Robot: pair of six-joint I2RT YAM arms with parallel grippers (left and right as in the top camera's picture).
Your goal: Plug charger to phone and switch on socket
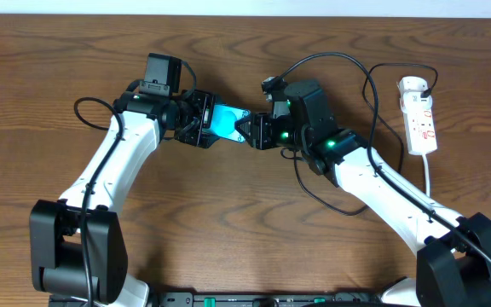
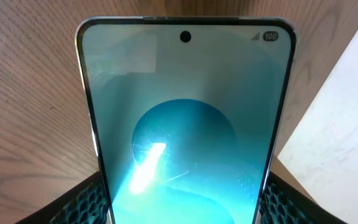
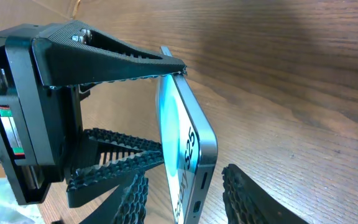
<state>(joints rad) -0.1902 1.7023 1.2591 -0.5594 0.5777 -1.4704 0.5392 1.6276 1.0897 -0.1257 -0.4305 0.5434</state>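
Clamping the phone (image 2: 185,112) by its long edges, the left gripper (image 2: 185,208) holds it screen-up over the table (image 1: 58,51), apparently to present the port end to its partner. The right gripper (image 3: 185,180) straddles that end with jaws parted, closed on nothing; no connector shows between them. Beyond, the charger (image 1: 372,107) loops slack toward the socket (image 1: 419,115), which lies well apart on the right, its switch positions too small to read.
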